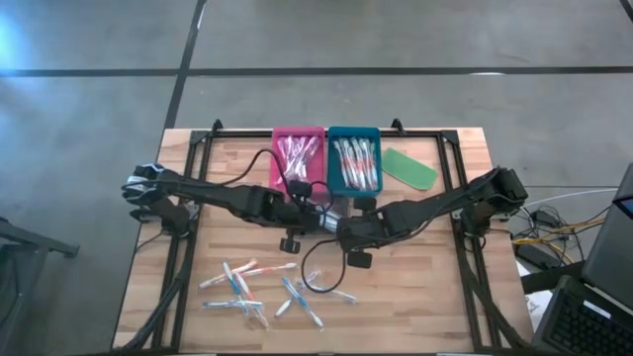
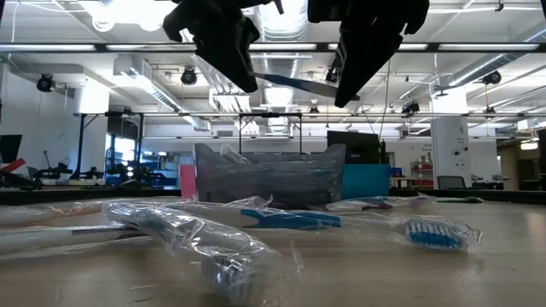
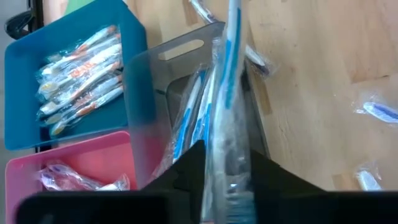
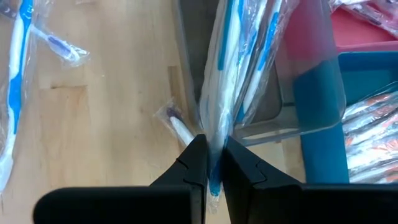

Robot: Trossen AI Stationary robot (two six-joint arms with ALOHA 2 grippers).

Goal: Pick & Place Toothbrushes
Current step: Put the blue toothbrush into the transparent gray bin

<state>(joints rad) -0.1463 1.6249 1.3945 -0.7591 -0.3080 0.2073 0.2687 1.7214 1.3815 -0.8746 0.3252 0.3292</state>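
A blue-and-white toothbrush [image 2: 290,83] in a clear wrapper hangs high over the table's middle, spanning between my two grippers. My left gripper [image 3: 227,158] is still closing on one end and my right gripper [image 4: 213,146] is closed on the other. Under them stands a grey see-through tray [image 3: 155,93] holding more wrapped blue toothbrushes [image 4: 249,74]. Behind it are a pink tray [image 1: 299,158] and a blue tray [image 1: 354,160], both with wrapped toothbrushes inside. Several loose toothbrushes [image 1: 257,287] lie flat on the wood near the front edge. My left gripper has the wrapped toothbrush between its two fingers at the bristle end [image 3: 233,186], through the clear wrapper. The fingers slant down from the table's left. The toothbrush runs on past them, clear of the tray. My right gripper pinches the toothbrush's handle near its blue free end [image 4: 214,163] between its two fingers, wrapper and all. The fingers slant down from the table's right. The toothbrush runs away from them over the grey tray, lifted clear and nearly level.
A flat green piece [image 1: 409,168] lies right of the blue tray. A black frame [image 1: 198,148] runs along the table's far edge and both sides. Cables [image 1: 321,282] hang from the arms over the middle. Bare wood shows at the near right.
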